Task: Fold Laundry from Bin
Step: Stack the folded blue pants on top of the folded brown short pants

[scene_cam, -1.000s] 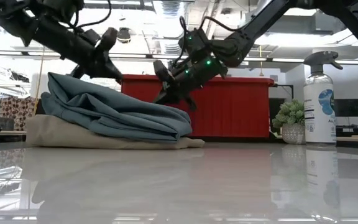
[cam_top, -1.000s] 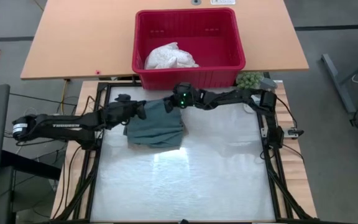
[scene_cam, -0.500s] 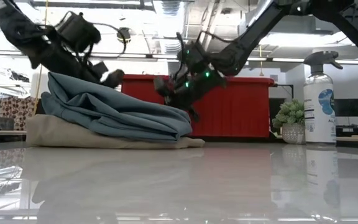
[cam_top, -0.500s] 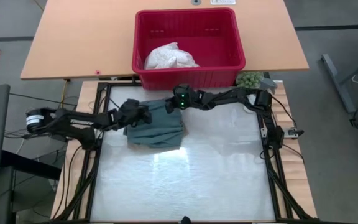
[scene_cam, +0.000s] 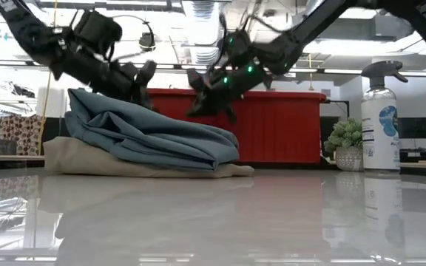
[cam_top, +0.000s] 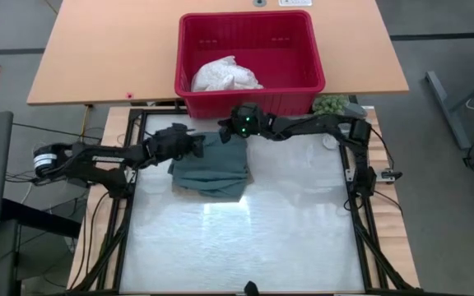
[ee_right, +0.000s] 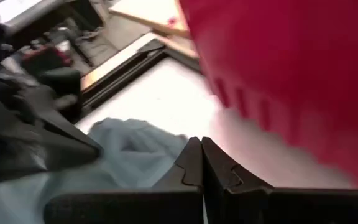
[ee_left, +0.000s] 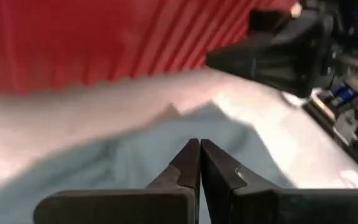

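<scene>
you've got both grippers pinched closed and empty: left gripper [cam_top: 197, 141] at the teal shirt's [cam_top: 212, 164] 10 o'clock corner, right gripper [cam_top: 225, 126] just off its 12 o'clock edge. the shirt sits on a beige garment [scene_cam: 87, 161], both just in front of the red bin [cam_top: 303, 86]. the white garment [cam_top: 225, 74] lies at 12 o'clock inside the bin, right arm nearer. its long axis isn't clear; the bin wall hides it from the low view.
</scene>
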